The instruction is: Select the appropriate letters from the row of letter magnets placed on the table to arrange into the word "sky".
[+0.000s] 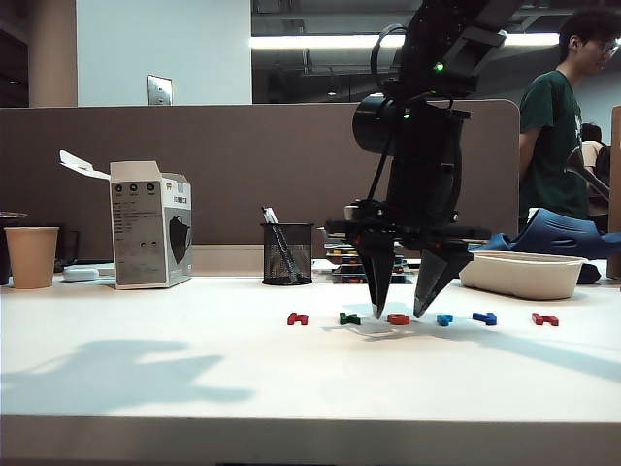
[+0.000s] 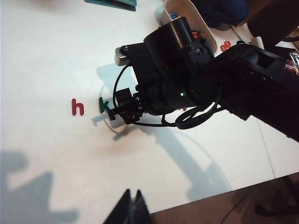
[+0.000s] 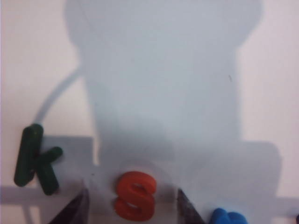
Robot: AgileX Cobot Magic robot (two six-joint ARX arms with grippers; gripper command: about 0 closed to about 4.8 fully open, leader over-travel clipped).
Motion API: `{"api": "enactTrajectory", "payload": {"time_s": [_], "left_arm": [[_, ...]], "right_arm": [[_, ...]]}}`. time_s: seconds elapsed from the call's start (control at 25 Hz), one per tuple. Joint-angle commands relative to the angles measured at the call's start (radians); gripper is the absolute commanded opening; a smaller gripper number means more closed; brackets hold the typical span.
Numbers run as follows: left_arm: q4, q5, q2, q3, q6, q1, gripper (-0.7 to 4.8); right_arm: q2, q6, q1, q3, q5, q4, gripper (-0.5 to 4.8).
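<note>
The row of letter magnets lies across the white table [image 1: 194,369]: a dark red letter [image 1: 297,318], the green K [image 1: 349,318], the orange-red S [image 1: 398,318], a light blue letter [image 1: 444,318], the dark blue Y [image 1: 484,317] and another dark red letter [image 1: 544,318]. My right gripper [image 1: 398,313] points down, open, its fingertips just above the table on either side of the S [image 3: 135,196] without touching it. The K [image 3: 35,161] lies outside one finger. My left gripper [image 2: 132,193] is shut and empty near the table's edge, out of the exterior view.
A white tray [image 1: 521,274] sits at the back right with a person [image 1: 563,126] behind it. A mesh pen holder [image 1: 287,254], an opened box [image 1: 150,225] and a paper cup [image 1: 31,256] stand along the back. The right arm [image 2: 187,79] covers most of the row in the left wrist view.
</note>
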Motion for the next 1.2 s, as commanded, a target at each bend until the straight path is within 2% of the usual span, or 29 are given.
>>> {"api": "enactTrajectory", "payload": {"time_s": [0.04,0.28,0.4,0.68,0.72,0.8,1.12,1.2], "left_arm": [[0.006,-0.004,-0.003,0.003,-0.003,0.002,-0.05],[0.006,-0.004,-0.003,0.003,-0.003,0.002,-0.05],[0.006,-0.004,-0.003,0.003,-0.003,0.002,-0.05],[0.006,-0.004,-0.003,0.003,-0.003,0.002,-0.05],[0.006,-0.004,-0.003,0.003,-0.003,0.002,-0.05],[0.006,-0.004,-0.003,0.003,-0.003,0.002,-0.05],[0.006,-0.004,-0.003,0.003,-0.003,0.002,-0.05],[0.007,-0.004,-0.003,0.003,-0.003,0.002,-0.05]], "right_arm": [[-0.005,0.005,0.001,0.003,0.003,-0.008,2.32],[0.019,0.013,0.002,0.003,-0.001,-0.021,2.28],[0.029,0.030,0.002,0.003,-0.001,-0.025,1.97],[0.032,0.030,0.002,0.003,0.000,-0.034,1.97],[0.032,0.030,0.002,0.003,0.000,-0.034,1.87],[0.036,0.030,0.002,0.003,0.000,-0.034,1.12],[0.074,0.030,0.008,0.003,0.000,-0.061,1.10],[0.079,0.030,0.013,0.003,-0.002,-0.088,0.84]]}}
